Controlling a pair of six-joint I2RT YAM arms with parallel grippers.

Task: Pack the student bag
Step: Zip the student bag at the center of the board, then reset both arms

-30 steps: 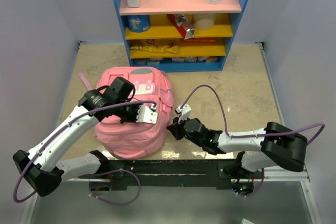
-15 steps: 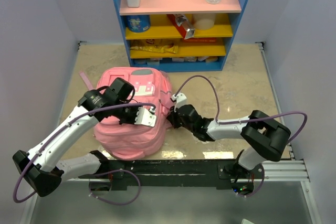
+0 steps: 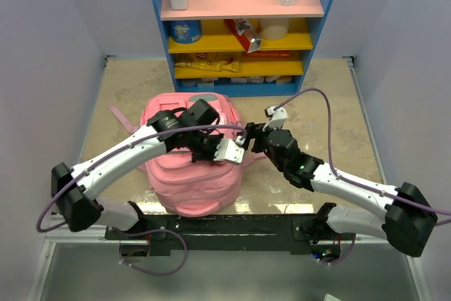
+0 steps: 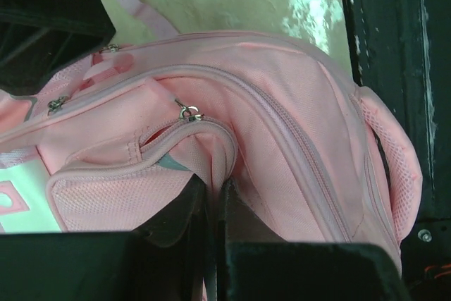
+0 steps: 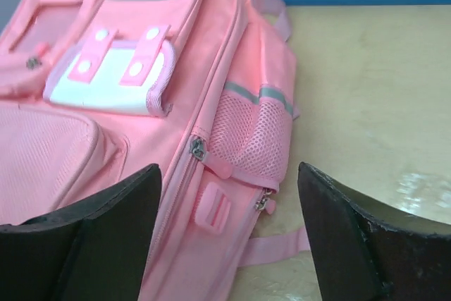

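Observation:
The student bag (image 3: 190, 188), a soft pink backpack, lies on the table in front of the arms. My left gripper (image 3: 229, 150) reaches over its top from the left. In the left wrist view this gripper (image 4: 215, 189) is shut on a pinched fold of the bag (image 4: 303, 125) just below a zip pull (image 4: 187, 112). My right gripper (image 3: 252, 136) hovers at the bag's right edge. Its view shows the right gripper (image 5: 227, 174) open, its dark fingers (image 5: 106, 223) standing either side of the bag's mesh side pocket (image 5: 250, 139) and holding nothing.
A blue shelf unit (image 3: 239, 26) with pink and yellow boards stands at the back, holding bottles, a tin and packets. Pale walls close in left and right. A pink strap (image 3: 116, 114) trails left of the bag. The black mounting rail (image 3: 225, 227) runs along the near edge.
My left arm has swung right, carrying the pinched fold and shifting the bag rightwards. My right gripper has opened and drawn back up and to the right of the bag's edge.

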